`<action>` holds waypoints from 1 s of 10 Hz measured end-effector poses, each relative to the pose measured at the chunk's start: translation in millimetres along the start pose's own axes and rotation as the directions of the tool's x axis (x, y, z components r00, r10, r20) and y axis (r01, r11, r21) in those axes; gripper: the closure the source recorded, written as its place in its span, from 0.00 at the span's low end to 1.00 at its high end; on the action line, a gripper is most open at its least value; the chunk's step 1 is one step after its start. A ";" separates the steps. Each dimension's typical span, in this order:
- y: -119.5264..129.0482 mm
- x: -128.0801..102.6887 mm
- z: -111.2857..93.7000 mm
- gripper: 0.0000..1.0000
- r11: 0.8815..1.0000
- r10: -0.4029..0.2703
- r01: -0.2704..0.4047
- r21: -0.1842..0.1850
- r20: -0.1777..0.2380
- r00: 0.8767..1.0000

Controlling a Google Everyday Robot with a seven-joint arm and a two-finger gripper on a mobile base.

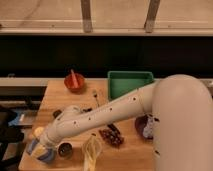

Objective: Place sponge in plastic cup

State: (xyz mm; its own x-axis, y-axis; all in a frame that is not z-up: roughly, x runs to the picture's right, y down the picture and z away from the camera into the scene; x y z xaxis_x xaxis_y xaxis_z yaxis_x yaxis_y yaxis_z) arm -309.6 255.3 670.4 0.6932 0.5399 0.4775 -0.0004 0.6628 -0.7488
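Note:
The light-blue plastic cup point(40, 153) stands at the table's front left corner. A small pale-yellow sponge point(37, 132) shows just above and behind it, right at the end of my arm. My gripper point(44, 143) is at the front left, directly over the cup and partly hiding it, with the sponge at its tip. I cannot tell whether the sponge is held or is touching the cup.
A dark metal tin point(65, 150) stands right of the cup, with a long yellowish crinkled object point(92, 150) beside it. A dark red bunch point(111, 136) lies mid-front. A red bowl point(75, 82) and a green bin point(131, 83) stand at the back. A purple item point(144, 127) is at the right of the wooden table point(55, 97).

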 end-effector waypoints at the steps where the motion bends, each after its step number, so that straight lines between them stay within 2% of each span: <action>1: 0.6 -0.8 -0.2 0.21 1.000 -0.002 0.002 -0.001 0.000 1.000; 10: 1.6 -3.4 -1.4 0.20 1.000 -0.009 0.009 0.000 -0.004 1.000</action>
State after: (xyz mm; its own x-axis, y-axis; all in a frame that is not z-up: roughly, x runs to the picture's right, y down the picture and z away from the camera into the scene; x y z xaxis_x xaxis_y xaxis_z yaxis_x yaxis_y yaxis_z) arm -311.0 253.7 666.9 0.6963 0.5318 0.4820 0.0060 0.6672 -0.7448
